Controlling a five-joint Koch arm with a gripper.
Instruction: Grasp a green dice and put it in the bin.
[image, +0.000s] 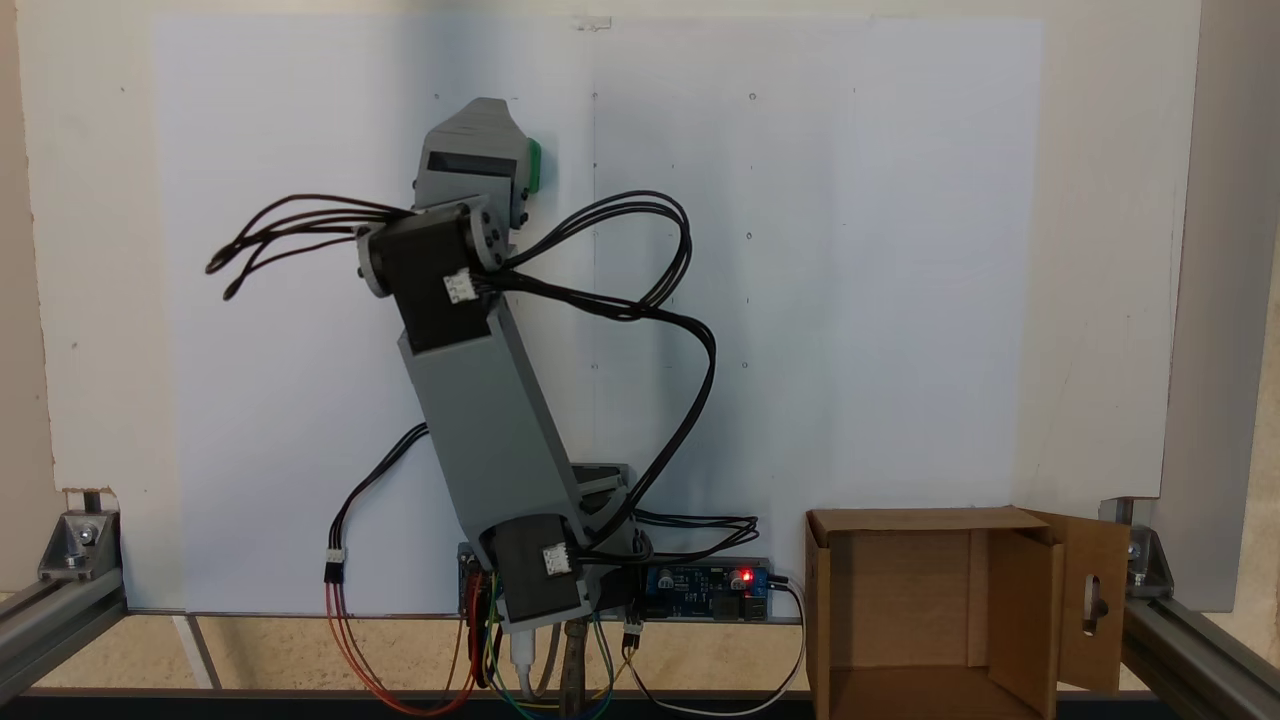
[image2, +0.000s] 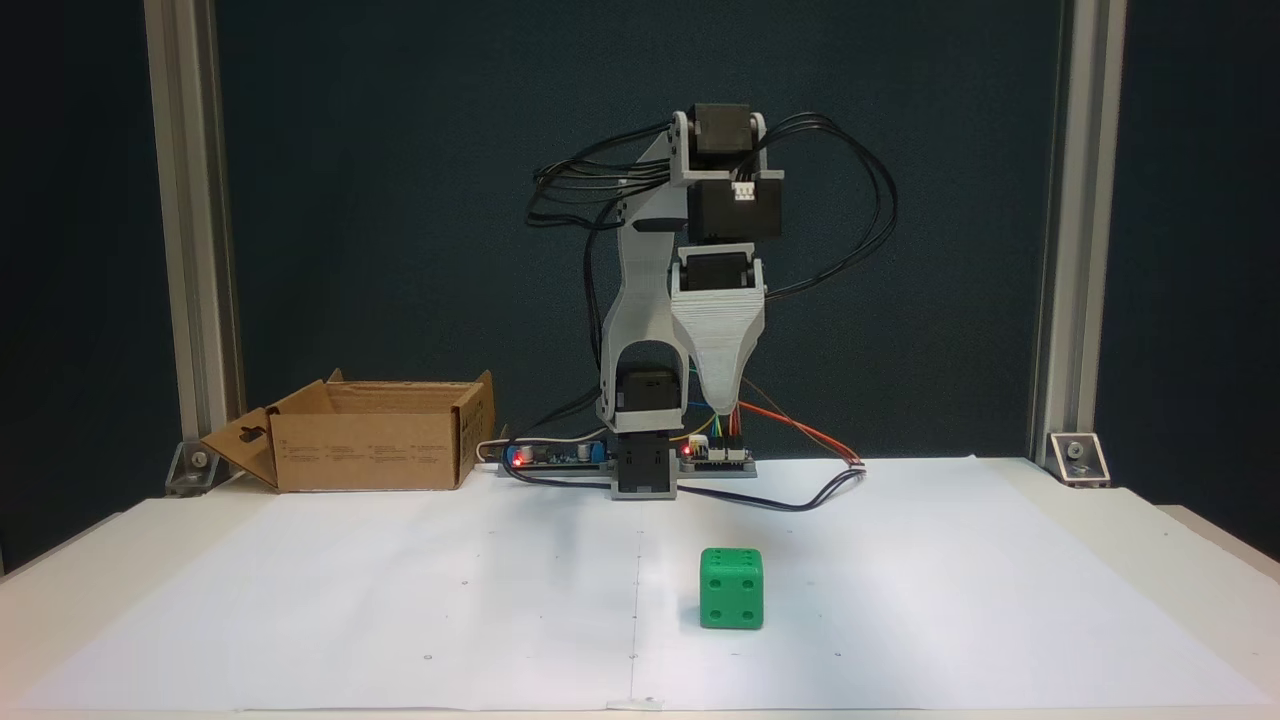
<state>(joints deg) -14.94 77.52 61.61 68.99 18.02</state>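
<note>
1. Fixed view from the front: we see the arm raised, the claw pointing down at a slant, hanging well above the paper sheet and holding nothing.
2. Claw state: we cannot tell. We see one pale tapered finger end-on with the other behind it, and from above the wrist hides the tips.
3. The green dice sits on the sheet, below the claw and nearer the front camera, roughly in line with it and a touch to the right in that view. Well apart, no contact.
4. From above, the green dice peeks out just past the right edge of the claw body; most of it is hidden.
5. The bin stands far left of the claw in the front view, beside the arm's base, top open, slotted flap folded out. In the view from above, the bin is lower right and looks empty.
6. Step in hand, as we judge it: the approach. Nothing grasped, dice untouched.
7. Next move calls for jaws spread wider than the cube, reaching forward and lowering until the fingers straddle two flat faces, then closing. The rounded edges could let it slip if gripped off-centre.
</note>
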